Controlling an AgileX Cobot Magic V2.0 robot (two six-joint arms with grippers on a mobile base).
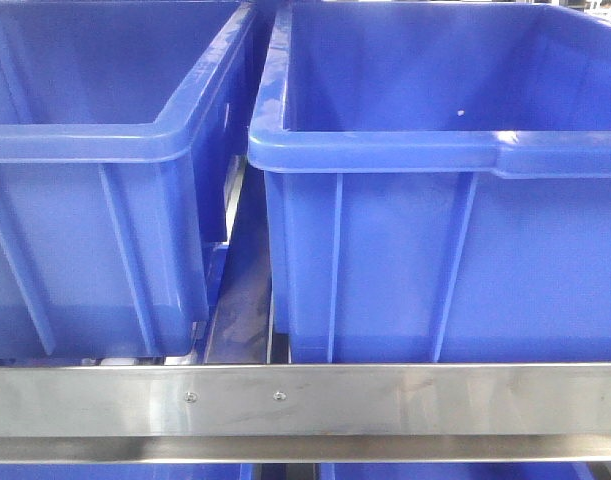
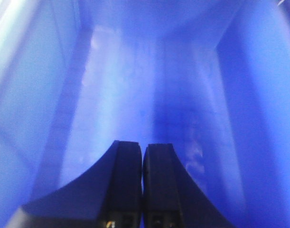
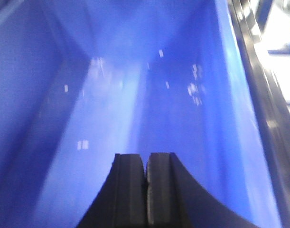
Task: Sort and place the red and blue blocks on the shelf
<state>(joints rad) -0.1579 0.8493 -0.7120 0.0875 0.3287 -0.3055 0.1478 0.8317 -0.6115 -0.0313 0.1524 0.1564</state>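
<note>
**Both grippers closed inside blue tubs, no blocks in sight**

Front view first: two big glossy blue plastic tubs sit side by side on the shelf (image 1: 305,400), whose flat brushed-steel front rail, with two screws, runs across the bottom of the frame. The left tub (image 1: 95,200) and the right tub (image 1: 445,240) have thick rolled rims and ribbed walls. A narrow gap separates them at centre, with steel showing through it. Neither the red nor the blue block shows here.

Over to the left wrist view: the left gripper (image 2: 143,156) sits at bottom centre, its dark matte fingers pressed together with nothing between them. Smooth blue tub walls rise on both sides, with an open, scuffed floor ahead.

Right wrist view now: the right gripper (image 3: 146,166) is also drawn together and empty. There's shiny blue floor ahead, flecked with white glints. A steel edge (image 3: 258,85) runs down the right of the frame.
</note>
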